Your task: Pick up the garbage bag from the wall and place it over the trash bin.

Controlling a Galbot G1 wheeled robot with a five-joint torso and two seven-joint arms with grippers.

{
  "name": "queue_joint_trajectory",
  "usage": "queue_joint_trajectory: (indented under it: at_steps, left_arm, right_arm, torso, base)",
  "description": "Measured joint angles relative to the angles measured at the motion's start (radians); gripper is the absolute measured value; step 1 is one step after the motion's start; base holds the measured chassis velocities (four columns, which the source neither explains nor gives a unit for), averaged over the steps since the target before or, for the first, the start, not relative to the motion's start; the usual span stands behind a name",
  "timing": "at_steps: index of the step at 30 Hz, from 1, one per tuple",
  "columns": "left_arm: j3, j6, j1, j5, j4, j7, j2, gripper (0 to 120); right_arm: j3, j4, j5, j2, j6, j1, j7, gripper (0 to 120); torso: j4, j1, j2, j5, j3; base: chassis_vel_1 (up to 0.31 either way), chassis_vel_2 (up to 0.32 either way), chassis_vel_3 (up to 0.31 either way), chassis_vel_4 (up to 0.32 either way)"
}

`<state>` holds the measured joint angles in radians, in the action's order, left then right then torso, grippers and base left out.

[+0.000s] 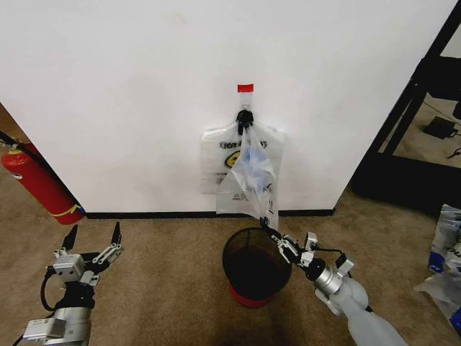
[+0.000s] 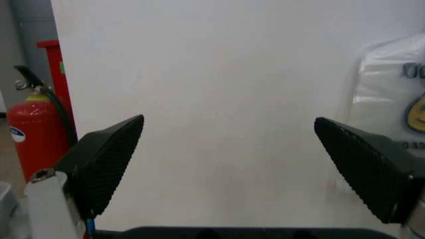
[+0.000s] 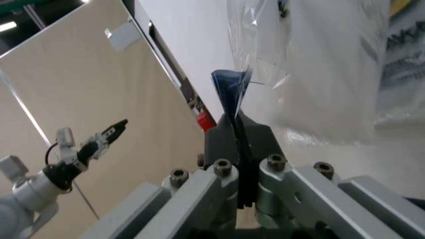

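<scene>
Pinching garbage bag [image 1: 248, 176] corner, right pincer [image 1: 265, 225] above trash bin [image 1: 253, 268]

A: What is obscured at the wall?
B: The hook [image 1: 245, 117] is largely covered by bunched bag handles. The garbage bag [image 1: 248, 176] hangs over other bags, hiding most of their print; its own lettering is too small to read.

A: Anything cut by picture edges?
B: The fire extinguisher [image 1: 34, 184] runs off the left edge. In the left wrist view, the bag [image 2: 391, 99] is cropped at the side.

A: And the trash bin?
B: The right gripper [image 1: 265, 225] overlaps the trash bin [image 1: 252, 270] rim.
</scene>
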<state>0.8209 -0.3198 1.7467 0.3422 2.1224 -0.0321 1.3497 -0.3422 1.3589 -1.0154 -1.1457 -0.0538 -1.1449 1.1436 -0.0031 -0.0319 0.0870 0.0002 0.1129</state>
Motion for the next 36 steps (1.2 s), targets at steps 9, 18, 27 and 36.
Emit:
queue_joint_trajectory:
  at_steps: [9,18,27,36]
  left_arm:
    - [0.000,0.002,-0.010,0.009,-0.012,0.000,-0.009,100]
    - [-0.055,0.055,-0.075,0.021,-0.018,0.003,-0.078,100]
    - [-0.198,0.152,-0.262,0.063,-0.033,-0.067,-0.254,100]
    - [-0.532,0.204,-0.561,0.140,-0.072,-0.061,-0.527,100]
  right_arm:
    - [-0.029,-0.032,0.035,-0.007,0.010,-0.004,0.051,0]
    - [0.070,0.010,-0.017,-0.033,-0.166,0.061,-0.233,0]
    - [0.201,0.104,0.061,-0.024,-0.248,0.132,-0.398,0]
    - [0.161,0.093,0.127,-0.031,-0.270,0.072,-0.372,0]
  torso:
    - [0.0000,0.000,0.000,-0.0001,0.000]
    - [0.0003,0.000,0.000,-0.0003,0.000]
    - [-0.0004,0.000,0.000,-0.0010,0.000]
    - [0.0001,0.000,0.000,-0.0004,0.000]
  base:
    - [0.000,0.000,0.000,0.000]
    - [0.000,0.000,0.000,0.000]
    - [0.000,0.000,0.000,0.000]
    - [0.000,0.000,0.000,0.000]
